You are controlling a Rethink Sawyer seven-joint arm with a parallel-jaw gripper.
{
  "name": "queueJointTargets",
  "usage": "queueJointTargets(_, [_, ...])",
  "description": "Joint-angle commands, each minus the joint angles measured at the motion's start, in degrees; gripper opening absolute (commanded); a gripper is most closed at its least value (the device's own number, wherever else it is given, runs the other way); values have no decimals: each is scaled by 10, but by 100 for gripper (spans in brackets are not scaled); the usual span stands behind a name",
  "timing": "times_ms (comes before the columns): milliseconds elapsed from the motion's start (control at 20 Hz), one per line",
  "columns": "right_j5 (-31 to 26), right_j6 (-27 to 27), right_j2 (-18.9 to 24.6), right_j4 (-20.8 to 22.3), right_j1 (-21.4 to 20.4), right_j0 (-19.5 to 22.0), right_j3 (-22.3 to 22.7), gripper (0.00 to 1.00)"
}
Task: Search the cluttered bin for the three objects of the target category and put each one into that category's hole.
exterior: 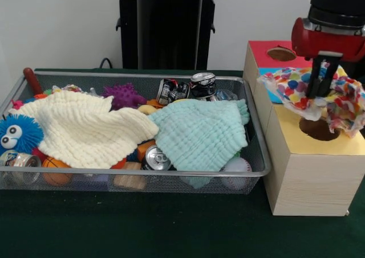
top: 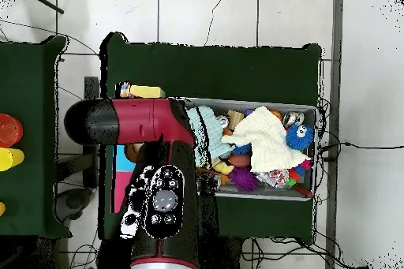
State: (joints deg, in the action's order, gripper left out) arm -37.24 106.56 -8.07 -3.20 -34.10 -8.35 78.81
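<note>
Multicoloured spotted cloth [exterior: 342,95] pinched in fingers [exterior: 320,76] over yellow hole [exterior: 319,130]; soft, light, drapes. Mint cloth [exterior: 199,134] at bin's [exterior: 259,155] 3 o'clock: pinch mid-fold.

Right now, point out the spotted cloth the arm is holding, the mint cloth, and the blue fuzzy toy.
spotted cloth [exterior: 342,95], front view, its right fold.
mint cloth [exterior: 199,132], front view, its middle.
blue fuzzy toy [exterior: 17,134], front view, its face.
</note>
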Motion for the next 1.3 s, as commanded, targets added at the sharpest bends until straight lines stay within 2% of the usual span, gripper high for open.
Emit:
queueJointTargets(50, [112, 153, -22, 1, 12, -10, -17, 0])
queueJointTargets(250, [159, 157, -40, -6, 22, -21, -18, 0])
queueJointTargets(500, [158, 138, -39, -19, 32, -19, -13, 0])
queueJointTargets(1000, [49, 81, -3, -35, 49, 9, -9, 0])
queueJointTargets(1300, [31, 69, 14, -35, 56, 19, -3, 0])
